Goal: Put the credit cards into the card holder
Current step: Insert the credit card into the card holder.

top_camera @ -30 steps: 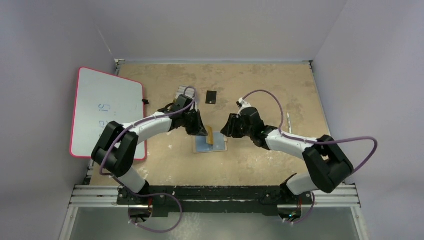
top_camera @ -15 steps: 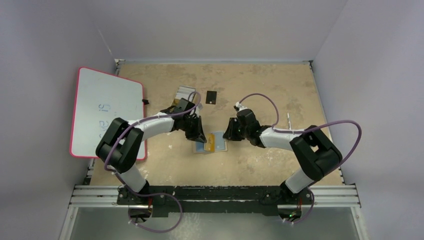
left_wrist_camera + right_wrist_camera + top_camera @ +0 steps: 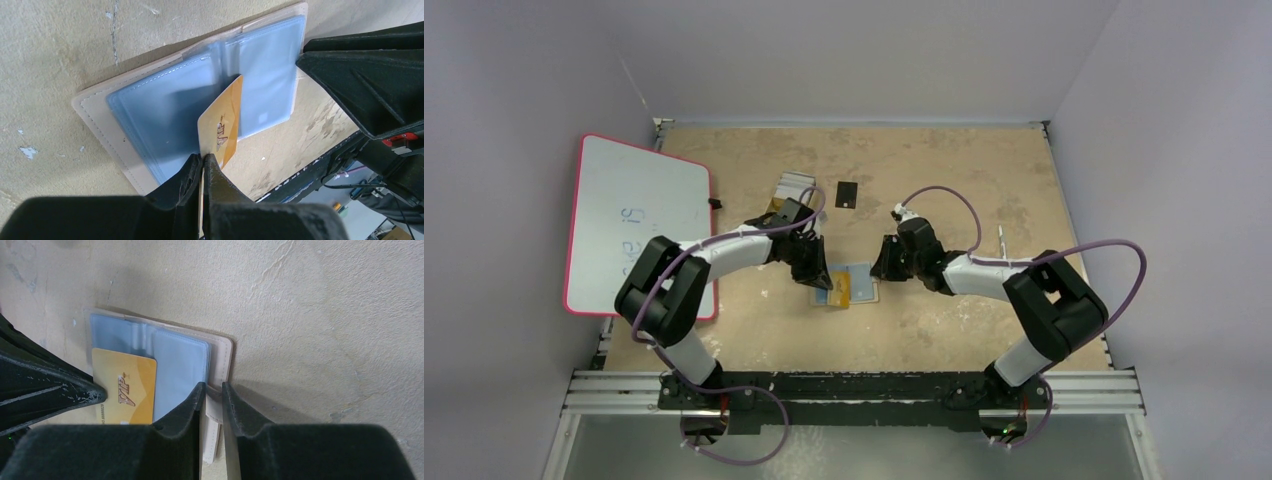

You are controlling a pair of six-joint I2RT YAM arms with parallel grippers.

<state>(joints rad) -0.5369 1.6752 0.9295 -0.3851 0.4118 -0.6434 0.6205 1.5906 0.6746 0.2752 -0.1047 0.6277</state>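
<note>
Seen from above: a mottled tan tabletop (image 3: 944, 170), rough and scuffed with pale flecks, boxed in by plain grey-white walls.

Showed at far left a pink-framed whiteboard (image 3: 639, 225), smooth and white with faint blue marks, lying across the table's left edge.

Showed next, toward the far side, a small stack of pale cards (image 3: 792, 186), thin and rectangular, just beyond the left arm's wrist.

Caught the left gripper (image 3: 202, 160) with its matte black fingers pressed together on the near edge of the orange-gold card (image 3: 222, 127). Glossy plastic, rounded corners, "VIP" in gold script. Held on edge and tilted, with its far end against the blue-grey pockets near the fold.

Saw the black card (image 3: 847, 194) flat on the table, well apart from the rest, beyond both grippers.

Found the card holder (image 3: 150, 115) lying open and flat near the table's middle, between the two grippers. Tan-beige cover, stitched along the border, rounded at the corners. Lined with smooth, translucent blue-grey sleeves, layered on either side of the fold.

Ended at right with the right gripper (image 3: 213, 387), its black fingers drawn close about the holder's pale side flap at the right-hand edge of the cover, low against the tabletop.
</note>
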